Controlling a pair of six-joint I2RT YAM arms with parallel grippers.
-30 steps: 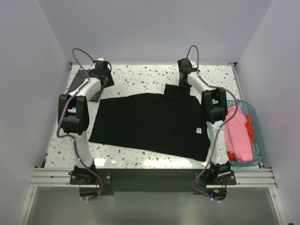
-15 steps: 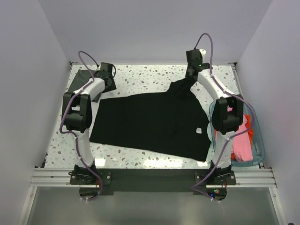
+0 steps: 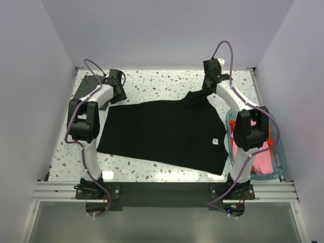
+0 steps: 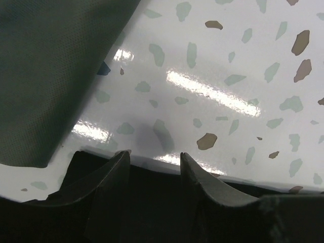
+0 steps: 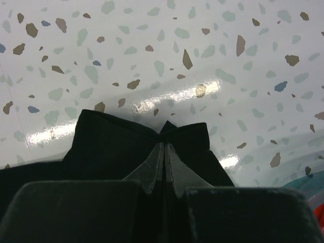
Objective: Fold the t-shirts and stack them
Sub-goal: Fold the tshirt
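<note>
White speckled table stood between pale walls. Far left corner: dark grey t-shirt lay flat. Just right of it, left gripper hovered low at far left edge of black t-shirt, jaws parted, bare tabletop showing between fingers, nothing held. Black t-shirt lay spread across table middle, small white tag near its right side. At shirt's far right, right gripper was clamped on black cloth, fold pinched up into peak. Right edge: blue basket held pink t-shirt and orange t-shirt.
</note>
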